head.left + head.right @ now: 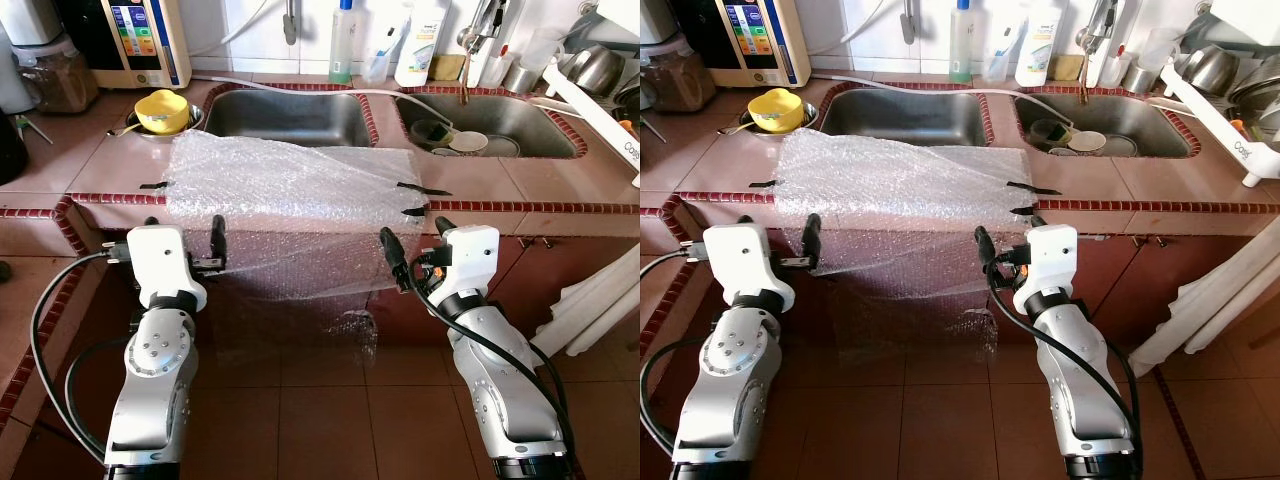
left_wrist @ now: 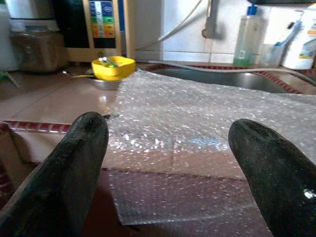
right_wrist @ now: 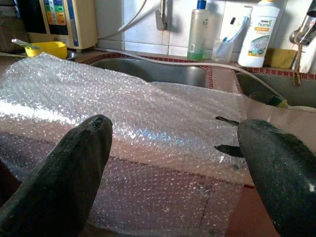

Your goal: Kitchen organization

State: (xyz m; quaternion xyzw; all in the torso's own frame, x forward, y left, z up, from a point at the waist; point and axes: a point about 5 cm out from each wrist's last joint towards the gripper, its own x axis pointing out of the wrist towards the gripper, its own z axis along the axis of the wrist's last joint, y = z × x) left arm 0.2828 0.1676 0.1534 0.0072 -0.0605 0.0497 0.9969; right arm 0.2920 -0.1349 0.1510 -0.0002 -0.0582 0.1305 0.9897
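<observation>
Left gripper (image 1: 183, 243): raised before the pink tiled counter (image 1: 90, 165), jaws open, empty.
Right gripper (image 1: 416, 246): same height, jaws open.
Clear bubble-wrap sheet (image 1: 290, 185): draped over the counter edge.

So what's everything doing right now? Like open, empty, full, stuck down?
Bubble wrap: taped flat on the counter, front hanging over the edge.
Left gripper: open, holding nothing.
Right gripper: open, holding nothing.
Left sink: empty.
Right sink: dishes inside.
Yellow bowl: upright.

We stand in a home kitchen: a tiled counter (image 1: 90, 170) with a double sink (image 1: 290, 115), a tap (image 1: 480, 25), soap bottles (image 1: 343, 40) and dishes (image 1: 468, 142).
</observation>
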